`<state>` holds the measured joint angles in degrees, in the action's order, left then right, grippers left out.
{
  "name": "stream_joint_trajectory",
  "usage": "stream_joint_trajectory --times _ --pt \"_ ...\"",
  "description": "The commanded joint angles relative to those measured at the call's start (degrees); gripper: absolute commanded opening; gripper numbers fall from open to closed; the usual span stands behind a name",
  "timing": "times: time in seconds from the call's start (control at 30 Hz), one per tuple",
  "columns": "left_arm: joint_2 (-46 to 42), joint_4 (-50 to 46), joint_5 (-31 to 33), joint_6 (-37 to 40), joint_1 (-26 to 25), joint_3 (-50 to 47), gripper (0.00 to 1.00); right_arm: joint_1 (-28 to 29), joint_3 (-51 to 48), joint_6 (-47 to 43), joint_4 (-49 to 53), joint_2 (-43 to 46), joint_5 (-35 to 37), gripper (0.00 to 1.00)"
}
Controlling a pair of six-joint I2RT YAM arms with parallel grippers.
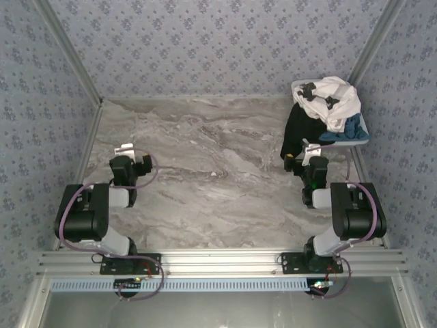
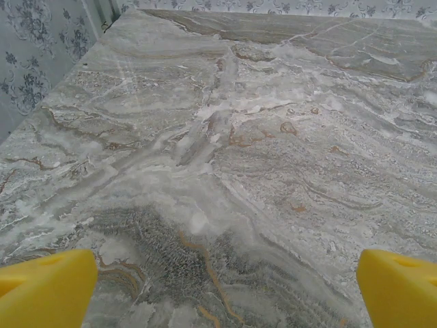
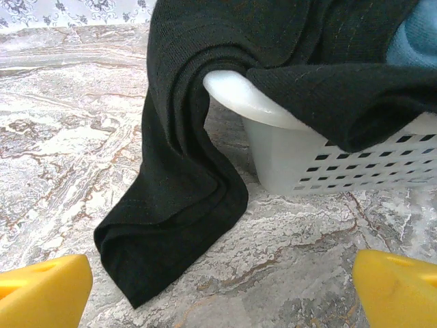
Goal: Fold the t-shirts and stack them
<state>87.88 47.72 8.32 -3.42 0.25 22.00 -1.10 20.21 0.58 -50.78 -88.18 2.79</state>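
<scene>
T-shirts [image 1: 326,113] sit heaped in a white slatted basket [image 3: 328,164] at the far right corner of the marble-patterned table [image 1: 205,171]. Top external view: an off-white shirt [image 1: 334,99] with small black marks lies on top of the heap, a teal-blue shirt [image 1: 348,130] shows at its near right side, and a black shirt [image 1: 298,133] spills over the basket's left side toward the table. Right wrist view: the black shirt [image 3: 184,184] is draped over the basket's rounded rim, hangs down past the basket's corner and ends in a bunched fold lying on the table surface; a patch of the teal-blue shirt [image 3: 416,37] is visible at the upper right edge, inside the basket. Right gripper [image 3: 222,294] has its jaws wide apart, yellow fingertips [image 3: 41,290] at the bottom corners of the view, with nothing between them; it faces the hanging black cloth without touching it. From above, the right gripper [image 1: 311,152] is just on the near side of the basket. Left gripper [image 1: 126,150] is over the left side of the table, well apart from the shirts. Left wrist view: left gripper [image 2: 218,294] jaws likewise spread, yellow fingertips [image 2: 44,290] at the bottom corners, bare marble surface between and ahead of them, nothing held.
</scene>
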Motion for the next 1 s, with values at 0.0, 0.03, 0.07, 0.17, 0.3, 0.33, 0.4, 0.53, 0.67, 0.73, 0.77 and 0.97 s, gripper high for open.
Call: stream_joint_trajectory --times 0.0,0.03,0.07,0.17,0.3,0.33,0.4,0.53,0.67,0.73,0.77,0.97 --pt "-0.03 -0.09 -0.74 0.96 0.01 1.13 0.98 -0.21 0.8 0.37 -0.12 -0.1 0.91 1.0" --pt "-0.04 -0.13 -0.67 0.96 0.01 1.12 0.98 -0.21 0.8 0.3 -0.11 -0.06 0.9 1.0" --pt "-0.07 -0.09 -0.73 0.92 0.01 1.12 0.98 -0.21 0.8 0.32 -0.19 -0.1 0.91 1.0" --pt "-0.06 -0.08 -0.71 0.95 -0.03 1.13 0.98 -0.21 0.8 0.34 -0.19 -0.1 0.9 1.0" --pt "-0.07 -0.09 -0.74 0.91 0.01 1.07 0.98 -0.19 0.88 0.3 -0.15 -0.13 0.9 1.0" --pt "-0.07 -0.09 -0.73 0.91 -0.02 1.12 0.98 -0.21 0.82 0.3 -0.19 -0.1 0.9 1.0" --pt "-0.06 -0.09 -0.7 0.91 0.0 1.12 0.98 -0.19 0.8 0.3 -0.19 -0.15 0.91 1.0" --pt "-0.07 -0.09 -0.72 0.9 0.01 1.12 0.98 -0.21 0.82 0.3 -0.19 -0.14 0.97 1.0" --pt "-0.07 0.03 -0.72 0.95 0.01 1.07 0.98 -0.18 0.7 0.3 -0.29 -0.02 0.82 1.0" --pt "-2.11 -0.38 0.34 0.94 -0.26 0.46 0.98 0.24 -1.51 -0.14 -2.93 2.42 4.88 1.0" --pt "-5.22 -4.63 3.81 1.39 -1.44 1.3 0.98 1.42 -2.48 -0.63 -1.52 6.23 9.1 1.0" --pt "-21.99 -20.78 20.06 -2.49 -10.51 10.83 0.98 9.74 20.47 10.75 44.89 31.42 22.12 1.0"
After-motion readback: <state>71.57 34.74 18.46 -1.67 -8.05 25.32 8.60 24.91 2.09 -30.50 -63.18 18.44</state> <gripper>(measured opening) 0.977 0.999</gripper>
